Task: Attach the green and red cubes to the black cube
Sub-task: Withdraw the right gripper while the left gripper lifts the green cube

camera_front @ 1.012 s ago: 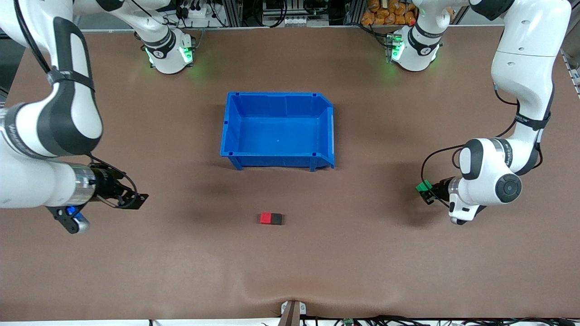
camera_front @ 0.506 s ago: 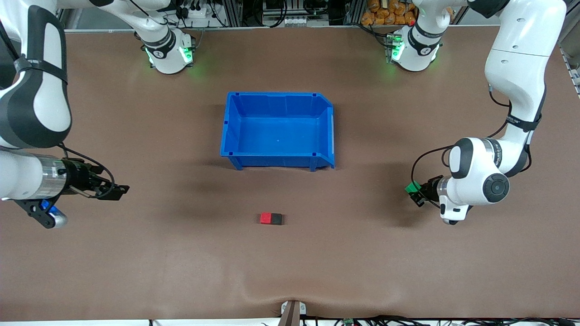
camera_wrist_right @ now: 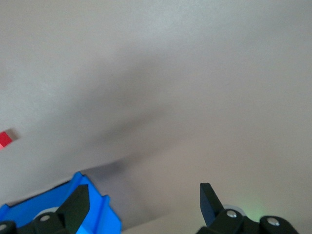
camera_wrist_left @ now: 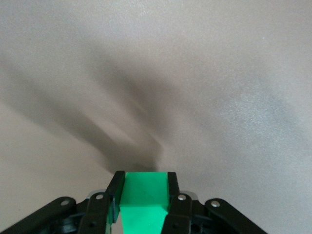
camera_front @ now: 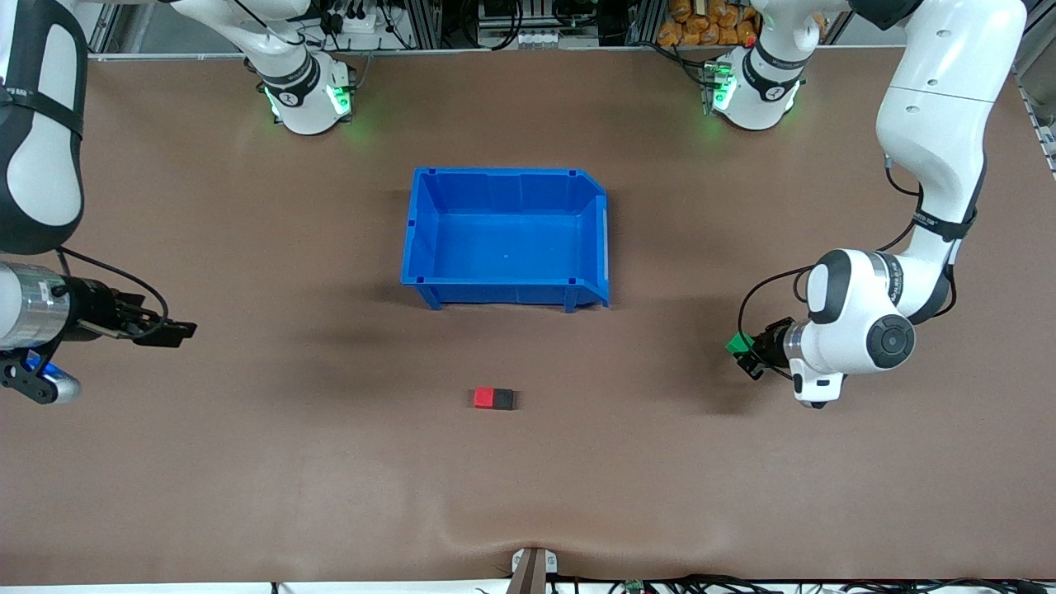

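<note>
Since a second ago: left gripper (camera_front: pixel 737 350), clamped on the small bright green cube (camera_front: pixel 733 343), has edged toward table centre; right gripper (camera_front: pixel 169 332), fingers apart and empty, has pulled back to its own end. Small red cube (camera_front: pixel 483 398) already sits touching the matte black cube (camera_front: pixel 503 399), nearer the camera than the blue plastic bin (camera_front: pixel 505 285). Risk: approaching off-line or too fast shoves the loose pair instead of mating.

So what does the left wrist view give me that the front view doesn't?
Only the left wrist view shows the left end effector close up, fingers shut on the green cube. Only the front view shows the red cube touching the black cube, the blue bin and the right end effector. Both show the held green cube and the table.
</note>
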`<state>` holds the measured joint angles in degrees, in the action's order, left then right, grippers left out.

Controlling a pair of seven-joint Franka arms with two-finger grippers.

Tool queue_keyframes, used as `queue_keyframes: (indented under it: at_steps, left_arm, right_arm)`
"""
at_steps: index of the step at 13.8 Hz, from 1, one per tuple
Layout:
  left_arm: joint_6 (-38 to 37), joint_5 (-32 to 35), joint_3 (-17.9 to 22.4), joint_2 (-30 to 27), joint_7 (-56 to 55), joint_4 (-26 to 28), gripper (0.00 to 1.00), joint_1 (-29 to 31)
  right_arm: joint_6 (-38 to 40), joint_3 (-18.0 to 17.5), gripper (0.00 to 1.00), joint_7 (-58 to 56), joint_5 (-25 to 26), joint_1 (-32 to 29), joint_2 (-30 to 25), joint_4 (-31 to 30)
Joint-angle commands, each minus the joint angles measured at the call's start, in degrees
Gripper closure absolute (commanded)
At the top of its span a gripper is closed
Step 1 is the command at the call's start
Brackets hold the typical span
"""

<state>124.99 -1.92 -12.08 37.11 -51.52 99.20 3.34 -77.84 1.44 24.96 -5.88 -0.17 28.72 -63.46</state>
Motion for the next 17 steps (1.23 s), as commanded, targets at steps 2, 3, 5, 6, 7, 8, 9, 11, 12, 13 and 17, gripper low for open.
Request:
queue_keyframes:
  at_steps: [2, 3, 5, 6, 7, 8, 9, 11, 12, 13, 17]
  left_arm:
    - [-0.63, -0.72, -0.05, -1.07, -2.70, 0.29, 0.91, -0.53]
    - [-0.63, -0.72, -0.05, -1.16, -4.36, 0.20, 0.93, -0.96]
    - [-0.63, -0.72, -0.23, -1.16, -7.27, -0.06, 0.94, -1.85]
    - [-0.63, -0.72, -0.32, -1.16, -7.54, -0.15, 0.94, -1.85]
    - [-0.63, -0.72, -0.49, -1.16, -7.54, -0.15, 0.94, -1.85]
    - [-0.63, -0.80, -0.93, -1.16, -7.81, -0.24, 0.94, -1.85]
    - [-0.63, -0.80, -1.11, -1.16, -8.68, -0.33, 0.94, -1.85]
    - [-0.63, -0.80, -1.63, -1.16, -10.35, -0.50, 0.94, -1.85]
    - [-0.63, -0.80, -1.90, -1.16, -10.79, -0.50, 0.94, -1.85]
    - [-0.63, -0.72, -1.99, -1.16, -11.58, -0.68, 0.94, -1.94]
    - [-0.63, -0.72, -2.69, -1.07, -15.36, -1.38, 0.96, -2.02]
  right_arm:
    - [0.84, -0.83, 0.00, -5.70, 1.05, -2.72, -3.22, -1.58]
    - [1.54, -0.83, 0.00, -6.93, 1.05, -3.08, -3.84, -1.58]
    - [2.77, -0.83, 0.00, -7.73, 0.96, -3.78, -4.72, -1.58]
    - [3.13, -0.83, 0.00, -8.52, 1.04, -3.87, -5.42, -1.58]
    - [3.39, -0.83, 0.00, -10.35, 1.13, -4.04, -5.95, -1.58]
    - [3.83, -0.74, 0.00, -12.11, 1.13, -4.39, -6.65, -1.75]
    - [4.18, -0.83, 0.00, -13.00, 1.05, -4.92, -7.53, -2.54]
    - [4.10, -0.83, 0.00, -15.80, 1.05, -5.54, -9.46, -3.77]
    - [4.10, -0.83, 0.00, -18.52, 1.05, -6.15, -9.82, -3.77]
    - [4.10, -0.83, 0.00, -20.02, 1.05, -6.85, -10.17, -3.86]
    - [4.19, -0.74, 0.00, -20.57, 1.22, -7.39, -13.94, -6.49]
